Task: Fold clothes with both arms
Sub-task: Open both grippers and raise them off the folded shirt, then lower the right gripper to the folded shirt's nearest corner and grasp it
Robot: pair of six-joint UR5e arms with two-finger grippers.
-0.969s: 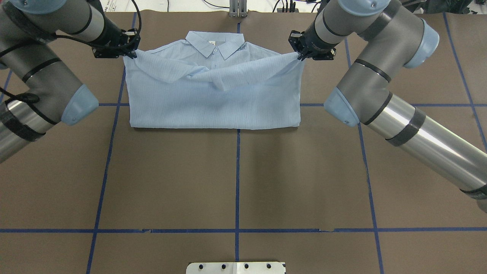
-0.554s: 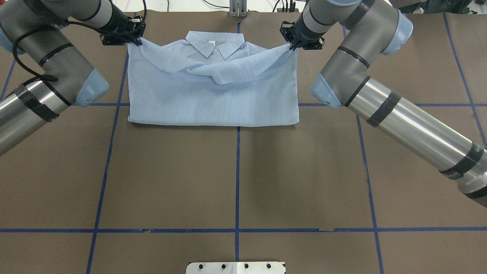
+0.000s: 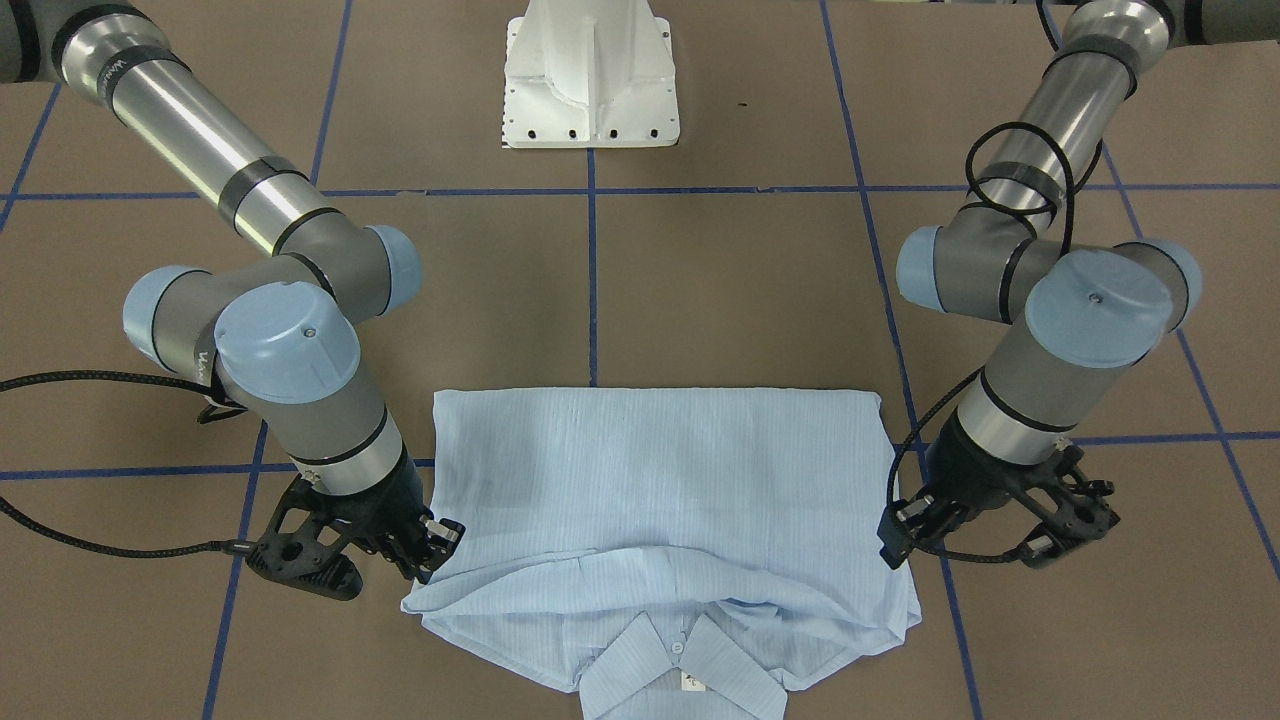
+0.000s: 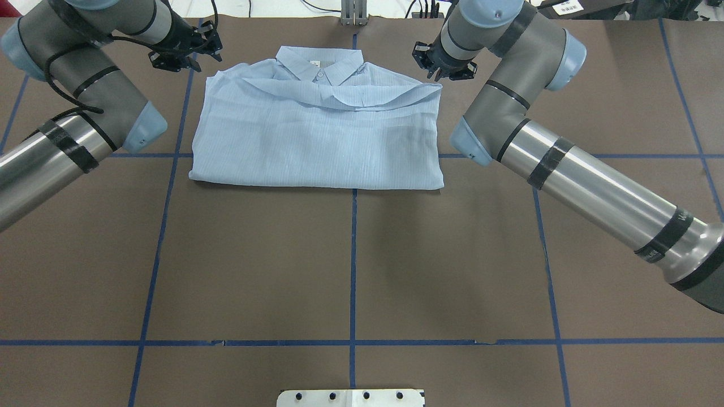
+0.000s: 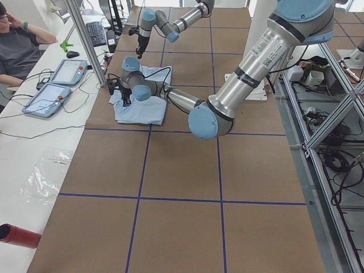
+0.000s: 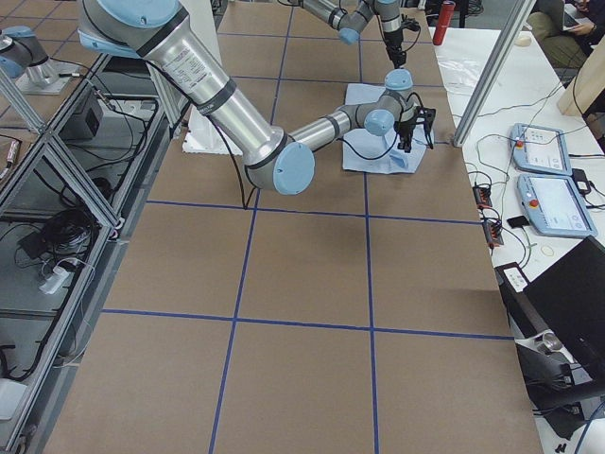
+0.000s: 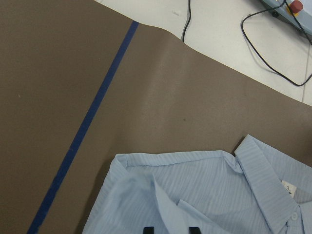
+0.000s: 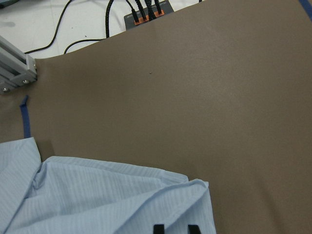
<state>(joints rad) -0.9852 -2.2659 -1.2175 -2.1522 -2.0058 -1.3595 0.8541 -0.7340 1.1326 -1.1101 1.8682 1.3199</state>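
Pale blue, thin and finely striped, the long-sleeved button-front shirt (image 4: 317, 141) lies folded flat on the brown paper-covered table (image 4: 350, 254) crossed by blue tape lines. Its pointed collar (image 4: 319, 65) is at the far edge from the robot, and its bottom hem is folded up across the chest. The black two-finger left gripper (image 7: 171, 229) is at the shirt's far left shoulder corner. In its wrist view the two fingertips (image 7: 148, 229) stand apart with cloth showing between them, clamping nothing. The black right gripper (image 8: 176, 228) is at the far right corner, its fingertips (image 8: 158, 228) likewise spread over the fabric near its edge. Whether any fingertip touches the cloth cannot be told. In the overhead view each gripper shows just beside its corner.
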